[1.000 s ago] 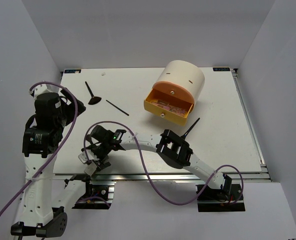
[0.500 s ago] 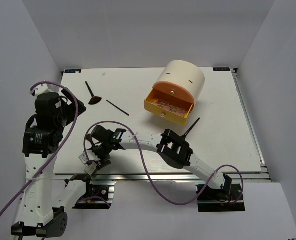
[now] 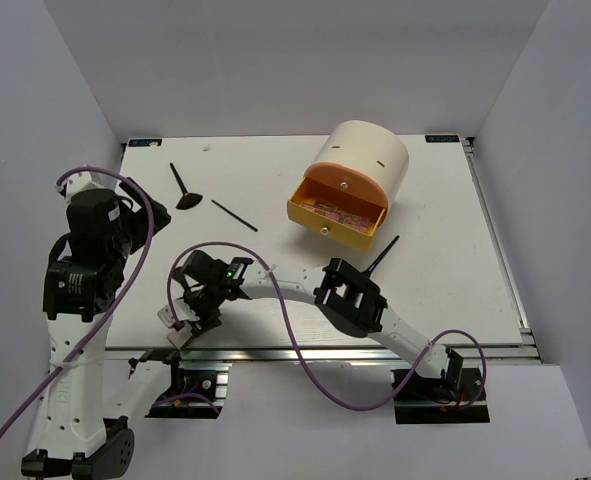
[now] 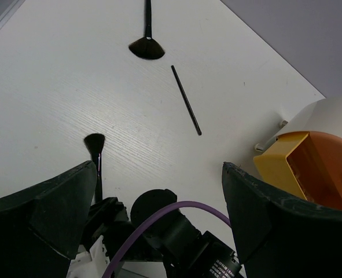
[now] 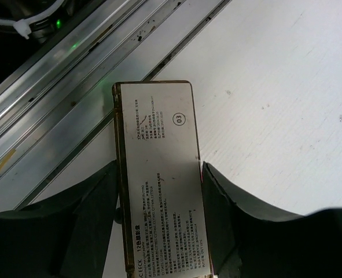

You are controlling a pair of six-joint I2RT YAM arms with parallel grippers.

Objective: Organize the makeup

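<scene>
Yellow drawer (image 3: pixel 325 229) open, pinkish palette (image 3: pixel 339 213) inside

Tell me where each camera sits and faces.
Top external: above, behind, looking down on the table; left arm, right arm show.
Left wrist: faces across the table toward the fan brush; open left gripper frames it.
Right wrist: looks down on the compact inside the right gripper.
Shared: fan brush, in top and left wrist.

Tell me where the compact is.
Right wrist view: the compact sits between the fingers of the right gripper at the table's near-left edge, over the metal rail.
</scene>
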